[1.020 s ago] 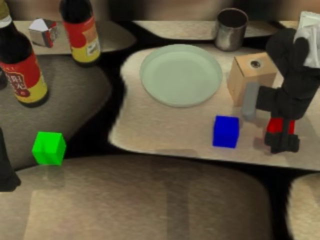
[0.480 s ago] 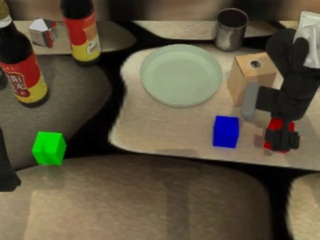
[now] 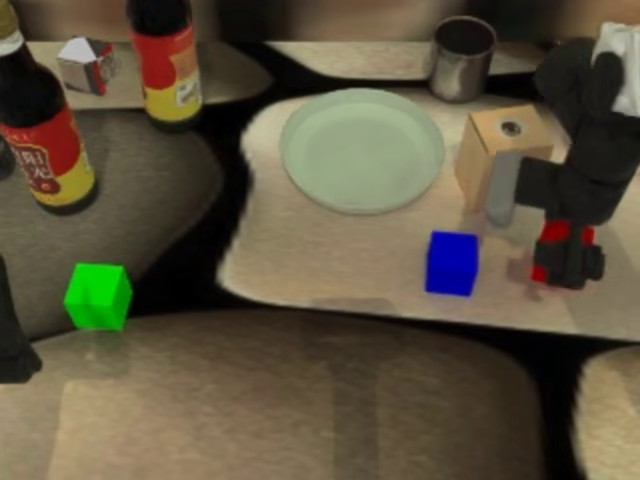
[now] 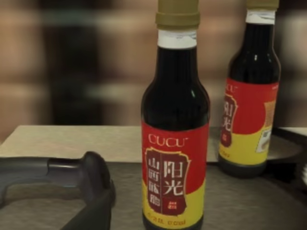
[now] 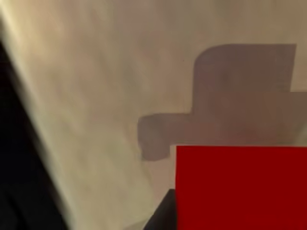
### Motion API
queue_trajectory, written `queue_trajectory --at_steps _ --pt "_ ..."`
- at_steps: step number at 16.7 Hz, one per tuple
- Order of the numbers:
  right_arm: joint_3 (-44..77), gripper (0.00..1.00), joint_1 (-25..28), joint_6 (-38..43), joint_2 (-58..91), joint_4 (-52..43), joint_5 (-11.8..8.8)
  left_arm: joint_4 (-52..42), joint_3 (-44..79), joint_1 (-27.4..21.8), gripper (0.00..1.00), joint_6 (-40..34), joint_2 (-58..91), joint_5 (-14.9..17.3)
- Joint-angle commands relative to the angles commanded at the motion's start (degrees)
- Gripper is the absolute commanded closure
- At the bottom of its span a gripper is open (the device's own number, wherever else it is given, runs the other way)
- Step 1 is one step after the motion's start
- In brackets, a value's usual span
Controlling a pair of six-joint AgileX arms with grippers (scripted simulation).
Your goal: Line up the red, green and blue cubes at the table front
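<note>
3 cubes — red (image 3: 553,234), green (image 3: 97,296), blue (image 3: 452,263) — matt, smooth. 2 bottles (image 3: 38,130) glossy glass with paper labels. Cup (image 3: 463,57) dull metal. Box (image 3: 500,150) matt cardboard. Plate (image 3: 362,149) smooth — faint sheen. Tabletop (image 3: 300,400) stone-like, matt.

dark sauce bottle (image 4: 175,124), red label reading "CUCU", Chinese characters beneath

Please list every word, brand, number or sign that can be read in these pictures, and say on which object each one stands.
"CUCU": on the red label of the nearer sauce bottle, left wrist view.
"阳光": large characters on the same label.
Smaller characters beside and below them: too blurred to read.
Farther sauce bottle label: "阳光" and part of "CUCU".
Nothing else carries text.
</note>
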Motion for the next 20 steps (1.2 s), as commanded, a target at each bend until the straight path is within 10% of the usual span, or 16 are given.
queue_trajectory --at_steps 11,20 --pt "6.17 1.00 0.77 0.57 -3.21 -9.80 -0.02 0.00 0.00 0.00 0.00 0.00 0.00 0.00" --pt "24.83 1.00 26.36 15.77 7.10 -19.07 -0.15 0.00 0.00 0.00 0.00 0.00 0.00 0.00"
